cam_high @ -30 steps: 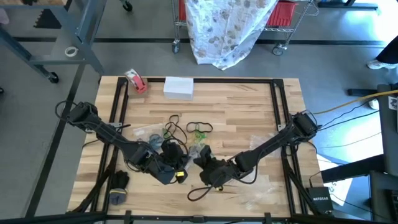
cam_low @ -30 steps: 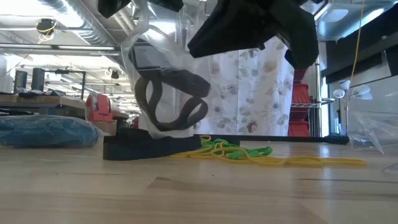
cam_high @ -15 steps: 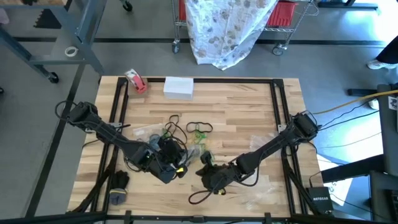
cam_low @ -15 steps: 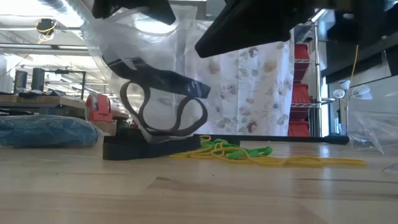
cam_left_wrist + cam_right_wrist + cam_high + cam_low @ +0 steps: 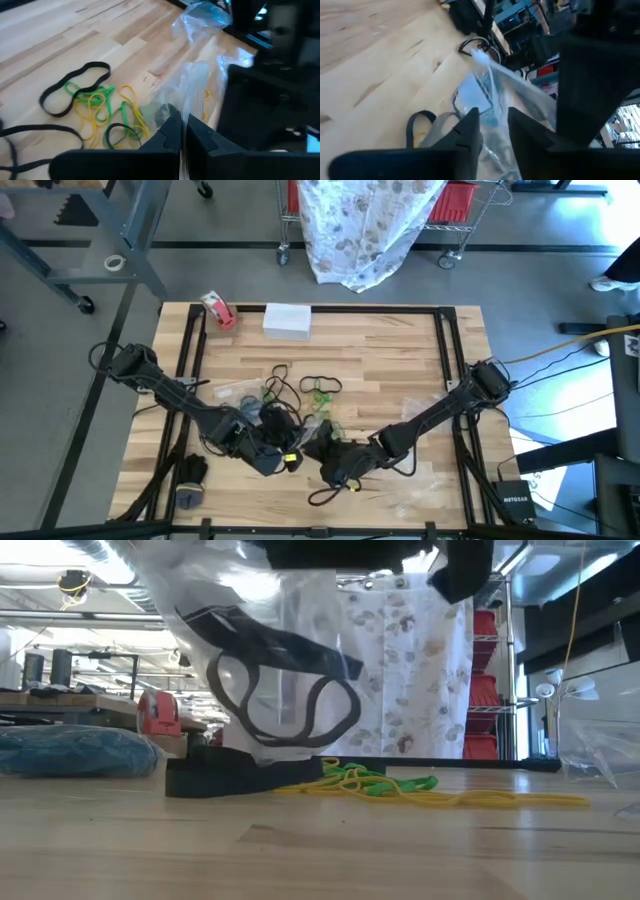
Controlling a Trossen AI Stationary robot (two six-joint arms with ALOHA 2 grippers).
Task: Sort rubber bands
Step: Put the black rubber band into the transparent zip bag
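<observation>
Left hand [image 5: 182,131] stays clamped on the bag [image 5: 270,650]; right hand [image 5: 494,131], fingers apart astride its edge, should widen the mouth.

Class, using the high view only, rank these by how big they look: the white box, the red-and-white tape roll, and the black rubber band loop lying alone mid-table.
1. white box
2. red-and-white tape roll, smaller
3. black rubber band loop
</observation>
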